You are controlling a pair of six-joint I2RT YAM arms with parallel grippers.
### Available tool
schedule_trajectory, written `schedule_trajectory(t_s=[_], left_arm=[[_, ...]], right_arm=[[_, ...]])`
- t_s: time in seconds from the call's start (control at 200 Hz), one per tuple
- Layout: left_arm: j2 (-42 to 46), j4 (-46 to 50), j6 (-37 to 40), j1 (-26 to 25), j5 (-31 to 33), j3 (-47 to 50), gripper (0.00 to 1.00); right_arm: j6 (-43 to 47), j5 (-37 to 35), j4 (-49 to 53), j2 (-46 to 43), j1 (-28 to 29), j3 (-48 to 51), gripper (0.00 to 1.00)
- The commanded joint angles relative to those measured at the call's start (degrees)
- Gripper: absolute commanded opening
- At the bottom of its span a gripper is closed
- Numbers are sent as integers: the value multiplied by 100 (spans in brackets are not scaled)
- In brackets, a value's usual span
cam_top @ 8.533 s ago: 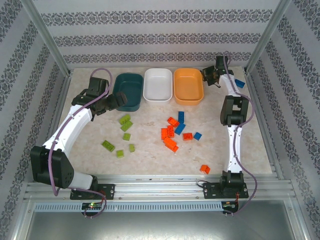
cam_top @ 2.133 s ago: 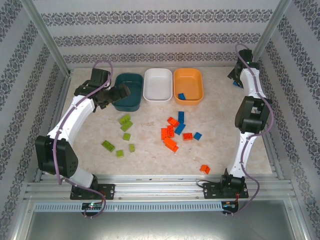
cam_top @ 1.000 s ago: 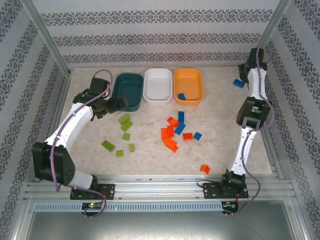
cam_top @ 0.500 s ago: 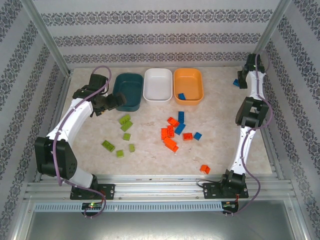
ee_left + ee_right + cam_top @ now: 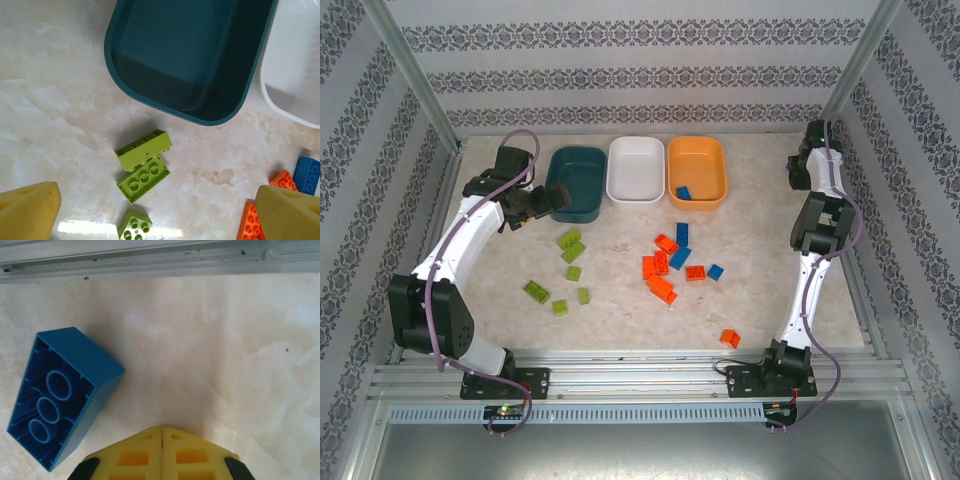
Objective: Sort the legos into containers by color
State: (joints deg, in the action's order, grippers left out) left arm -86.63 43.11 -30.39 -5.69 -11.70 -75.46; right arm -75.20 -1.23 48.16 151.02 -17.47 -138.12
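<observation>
Marbled beige tabletop (image 5: 620, 322) bears legos (image 5: 661, 263) between wallpapered walls (image 5: 640, 75).

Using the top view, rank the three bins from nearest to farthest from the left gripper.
1. Dark teal bin: leftmost, right beside the left gripper.
2. White bin: middle of the row.
3. Orange bin: rightmost, with one blue brick inside.
</observation>
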Motion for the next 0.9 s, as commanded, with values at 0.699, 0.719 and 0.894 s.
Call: schedule_trajectory(t_s=[0.699, 0.719, 0.894], left_arm=[[9, 167, 95, 104, -151, 109, 100], [-2, 172, 95, 104, -149, 79, 100], [-117, 256, 95, 104, -89, -174, 100]], right_arm=[[-462, 48, 134, 132, -201, -660, 0], [-491, 61, 156, 153, -204, -685, 0], [-616, 128, 638, 387, -212, -932, 0]])
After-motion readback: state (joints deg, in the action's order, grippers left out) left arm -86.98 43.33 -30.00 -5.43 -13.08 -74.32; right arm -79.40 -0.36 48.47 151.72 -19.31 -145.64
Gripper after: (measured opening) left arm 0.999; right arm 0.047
